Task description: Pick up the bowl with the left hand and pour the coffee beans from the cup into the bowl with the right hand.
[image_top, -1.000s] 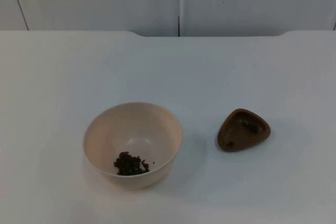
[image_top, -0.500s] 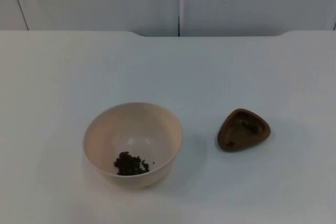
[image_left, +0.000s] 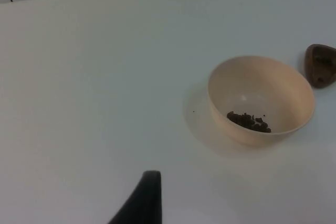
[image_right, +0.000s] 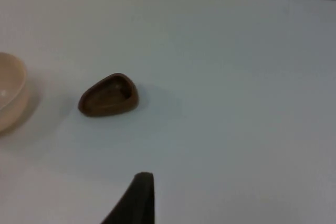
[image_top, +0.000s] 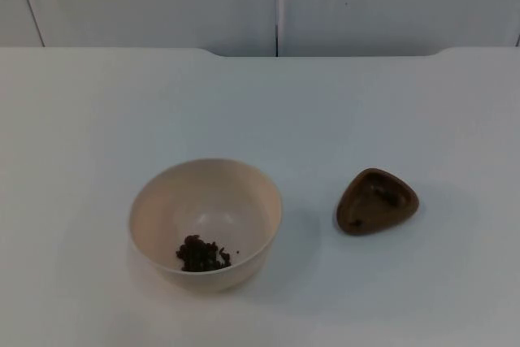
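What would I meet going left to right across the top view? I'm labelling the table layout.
Bowl with coffee beans inside it → brown cup, standing apart from the bowl on the white table.

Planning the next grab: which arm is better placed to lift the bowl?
Left, probably. The bowl, beans inside, sits toward the left arm's side, apart from the cup, which lies toward the right arm's side.
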